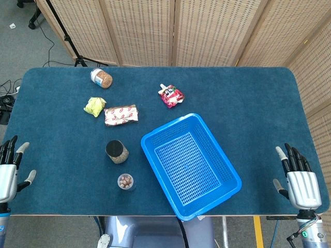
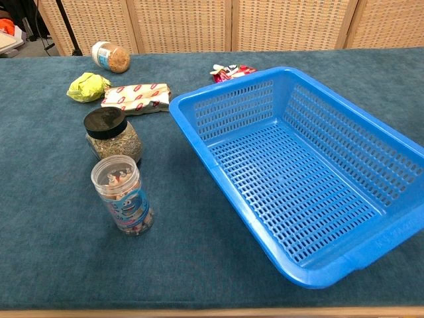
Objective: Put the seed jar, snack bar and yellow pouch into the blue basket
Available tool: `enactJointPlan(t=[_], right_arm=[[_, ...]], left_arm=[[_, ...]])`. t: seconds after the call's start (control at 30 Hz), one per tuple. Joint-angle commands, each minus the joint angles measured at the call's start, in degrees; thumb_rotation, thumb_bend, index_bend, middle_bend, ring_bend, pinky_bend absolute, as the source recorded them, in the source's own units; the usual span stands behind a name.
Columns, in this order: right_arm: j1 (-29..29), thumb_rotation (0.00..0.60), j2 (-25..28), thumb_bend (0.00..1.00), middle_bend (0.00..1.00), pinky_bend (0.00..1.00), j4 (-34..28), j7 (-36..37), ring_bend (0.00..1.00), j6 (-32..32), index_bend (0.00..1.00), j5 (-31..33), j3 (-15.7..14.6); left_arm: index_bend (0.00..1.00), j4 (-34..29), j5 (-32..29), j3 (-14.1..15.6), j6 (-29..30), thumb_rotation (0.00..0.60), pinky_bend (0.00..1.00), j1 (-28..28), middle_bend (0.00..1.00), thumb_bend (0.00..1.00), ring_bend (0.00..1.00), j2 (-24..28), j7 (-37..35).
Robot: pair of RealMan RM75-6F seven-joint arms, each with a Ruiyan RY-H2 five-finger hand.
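The black-lidded seed jar [image 1: 117,151] [image 2: 112,134] stands upright left of the empty blue basket [image 1: 151,143] [image 2: 199,103]. Behind it lies the red-and-white snack bar [image 1: 121,114] [image 2: 136,97], with the crumpled yellow pouch [image 1: 93,106] [image 2: 87,87] touching its left end. My left hand [image 1: 9,169] hovers open at the table's left front edge, far from the objects. At the right front edge my right hand [image 1: 298,179] is open too, fingers spread. Neither hand shows in the chest view.
A clear jar of candies [image 1: 125,181] [image 2: 123,195] stands in front of the seed jar. A jar lying on its side [image 1: 102,78] [image 2: 110,56] is at the back left. A red pouch [image 1: 170,95] [image 2: 230,71] lies behind the basket. Folding screens stand behind the blue table [image 1: 248,103].
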Motion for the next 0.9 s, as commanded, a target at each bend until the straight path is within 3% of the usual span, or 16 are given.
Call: enactJointPlan(t=[0.03,0.9], right_arm=[[-0.1,0.6,0.1,0.26,0.0,0.17,0.0,0.2,0.0,0.0,0.07,0.1,0.0],[-0.1,0.6,0.5,0.26,0.0,0.17,-0.3,0.6,0.0,-0.5,0.07,0.0,-0.5]], left_arm=[[0.19,0.0,0.0,0.0,-0.1,0.6,0.12,0.0,0.0,0.25,0.04,-0.1,0.0],[0.19,-1.5,-0.6,1.4,-3.5,0.6,0.12,-0.7,0.0,0.25,0.04,0.5,1.7]])
